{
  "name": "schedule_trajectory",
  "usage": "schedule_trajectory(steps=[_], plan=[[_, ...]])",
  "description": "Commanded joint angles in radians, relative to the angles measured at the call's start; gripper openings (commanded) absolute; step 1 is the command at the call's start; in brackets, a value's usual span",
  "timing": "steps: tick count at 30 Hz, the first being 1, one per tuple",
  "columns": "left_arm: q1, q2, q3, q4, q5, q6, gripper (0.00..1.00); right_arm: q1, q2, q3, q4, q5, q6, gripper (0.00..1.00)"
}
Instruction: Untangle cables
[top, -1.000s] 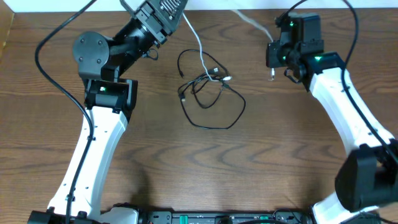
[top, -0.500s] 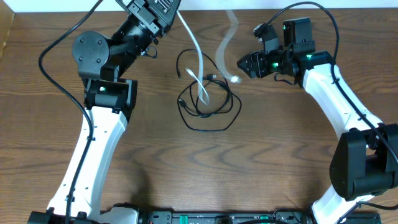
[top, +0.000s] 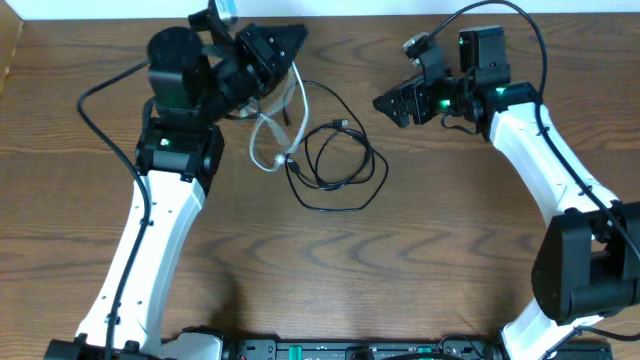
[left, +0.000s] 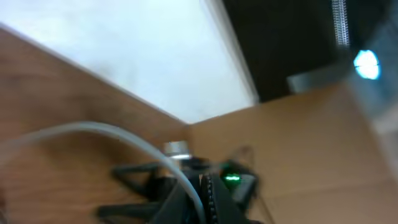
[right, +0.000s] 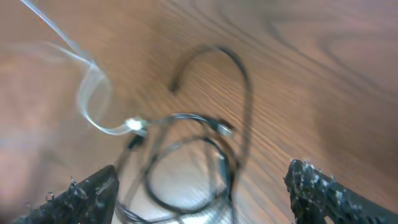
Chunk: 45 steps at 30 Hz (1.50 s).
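Left gripper pinched the white cable at upper left; drawing it slowly off the black cable seemed wise. Right gripper gaped empty.

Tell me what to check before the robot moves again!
1. Left jaws shut on the white cable: ok.
2. Right jaws open, holding nothing: ok.
3. White cable pulled clear of the black cable: not ok, its loose end lies against the black loops.
4. Black cable lying on the table, inside the edges: ok.
5. No knot joining the two cables: cannot tell, the views are too blurry where they meet.
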Motion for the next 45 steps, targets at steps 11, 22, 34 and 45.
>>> schedule_trajectory(steps=[11,22,34,45], plan=[[-0.061,-0.01,0.011,-0.171,-0.263,0.111,0.07,0.106,-0.076,0.014,0.379,-0.432,0.375,0.75],[-0.132,-0.01,0.011,-0.17,-0.258,0.111,0.07,0.218,-0.076,0.014,0.419,-0.312,0.391,0.46],[-0.143,-0.01,0.011,-0.171,-0.258,0.111,0.16,0.184,-0.077,0.014,0.428,-0.284,0.391,0.01],[-0.143,-0.01,0.011,-0.171,-0.258,0.112,0.4,-0.226,-0.113,0.016,0.935,-0.276,0.877,0.01]])
